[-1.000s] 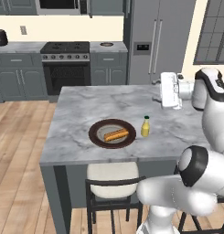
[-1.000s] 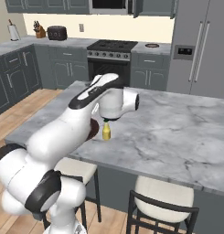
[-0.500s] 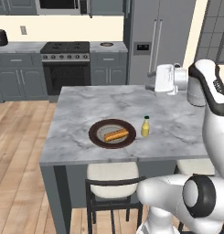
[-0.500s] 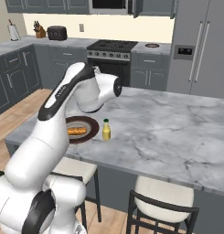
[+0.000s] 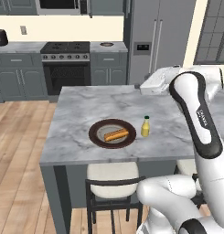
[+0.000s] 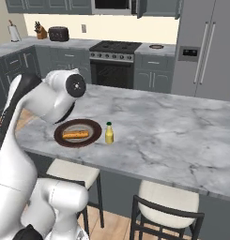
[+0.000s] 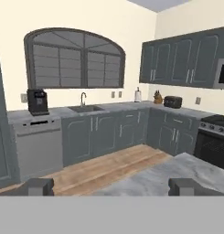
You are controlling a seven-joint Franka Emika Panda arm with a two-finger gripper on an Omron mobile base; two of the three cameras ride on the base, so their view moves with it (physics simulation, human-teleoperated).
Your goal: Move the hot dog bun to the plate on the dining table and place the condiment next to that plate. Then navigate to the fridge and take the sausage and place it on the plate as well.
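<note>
The hot dog bun [image 5: 115,135] [image 6: 75,134] lies on the dark round plate [image 5: 98,138] [image 6: 63,142] near the front edge of the marble dining table [image 5: 90,103] [image 6: 172,126]. The yellow condiment bottle [image 5: 145,126] [image 6: 109,133] stands upright just right of the plate, apart from its rim. My gripper [image 5: 144,86] [image 7: 111,186] hangs high over the table's far right side, well away from both. Its fingertips [image 7: 36,186] stand wide open with nothing between them. The fridge [image 5: 157,39] [image 6: 205,47] stands shut behind the table; the sausage is hidden.
A stove [image 5: 67,57] [image 6: 114,58] sits left of the fridge along the back counter. Two stools [image 5: 111,183] [image 6: 165,206] are tucked under the table's near edge. The hand view faces a sink [image 7: 83,109], a dishwasher [image 7: 39,146] and open wooden floor [image 7: 109,167].
The arm has drawn up and back from above the table, and the hand has turned level toward the left-hand kitchen wall. The gripper stayed open. Bun, plate and bottle have not moved.
</note>
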